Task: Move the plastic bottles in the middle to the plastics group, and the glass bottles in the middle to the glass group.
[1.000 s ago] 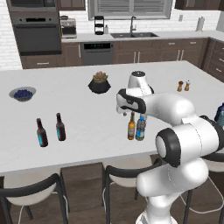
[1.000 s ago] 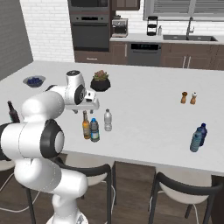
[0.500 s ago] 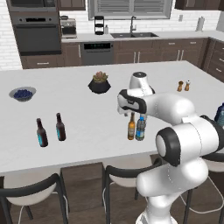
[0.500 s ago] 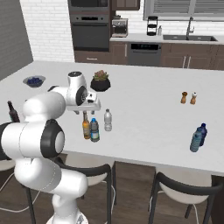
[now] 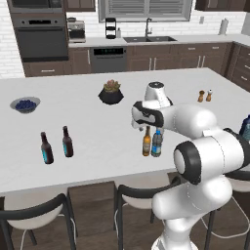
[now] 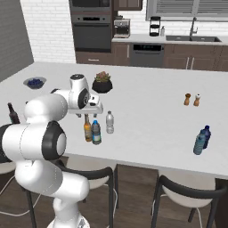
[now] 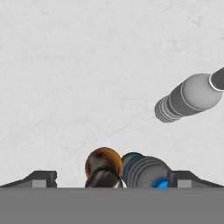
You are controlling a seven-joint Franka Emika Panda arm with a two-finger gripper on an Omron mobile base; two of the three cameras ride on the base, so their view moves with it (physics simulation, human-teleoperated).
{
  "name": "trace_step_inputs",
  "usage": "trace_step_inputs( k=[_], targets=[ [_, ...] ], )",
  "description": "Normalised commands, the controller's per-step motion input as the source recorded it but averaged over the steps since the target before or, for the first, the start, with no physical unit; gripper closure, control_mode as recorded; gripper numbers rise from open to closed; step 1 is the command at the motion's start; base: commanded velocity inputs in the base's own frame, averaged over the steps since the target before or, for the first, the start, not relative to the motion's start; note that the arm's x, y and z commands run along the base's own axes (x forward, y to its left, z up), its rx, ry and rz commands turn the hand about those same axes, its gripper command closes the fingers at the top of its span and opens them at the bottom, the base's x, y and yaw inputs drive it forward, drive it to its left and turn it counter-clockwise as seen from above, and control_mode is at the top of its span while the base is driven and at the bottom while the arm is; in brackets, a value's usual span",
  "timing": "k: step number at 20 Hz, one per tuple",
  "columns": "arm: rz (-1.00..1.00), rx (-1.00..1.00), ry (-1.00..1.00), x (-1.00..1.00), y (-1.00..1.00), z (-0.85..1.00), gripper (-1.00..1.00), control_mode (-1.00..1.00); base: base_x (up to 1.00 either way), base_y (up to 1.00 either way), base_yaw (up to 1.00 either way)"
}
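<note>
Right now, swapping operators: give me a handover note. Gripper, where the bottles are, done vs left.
Gripper: open, holding nothing, poised above the middle cluster, looking down on the bottle tops.
Middle of the island: amber bottle and blue-label water bottle close side by side; pale grey-capped bottle a little apart from them.
Glass group: two dark brown bottles toward the robot's left.
Plastics group: blue-tinted bottles toward its right.
Done: nothing moved yet.
Left: amber bottle to the glass group, both water bottles to the plastics group. The tight pair probably needs a careful approach.
</note>
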Motion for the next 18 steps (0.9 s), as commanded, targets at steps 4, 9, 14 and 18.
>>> trace_step_inputs(
  k=[4, 9, 14, 18],
  targets=[
    [0.0, 0.0, 0.0, 0.09, 0.0, -0.08, -1.0, -1.0, 0.0, 0.0, 0.0],
    [0.0, 0.0, -0.01, 0.07, 0.0, -0.02, -1.0, -1.0, 0.0, 0.0, 0.0],
    [0.0, 0.0, -0.06, 0.0, 0.01, 0.0, -1.0, -1.0, 0.0, 0.0, 0.0],
    [0.0, 0.0, -0.02, 0.0, 0.0, 0.0, -1.0, -1.0, 0.0, 0.0, 0.0]
  ],
)
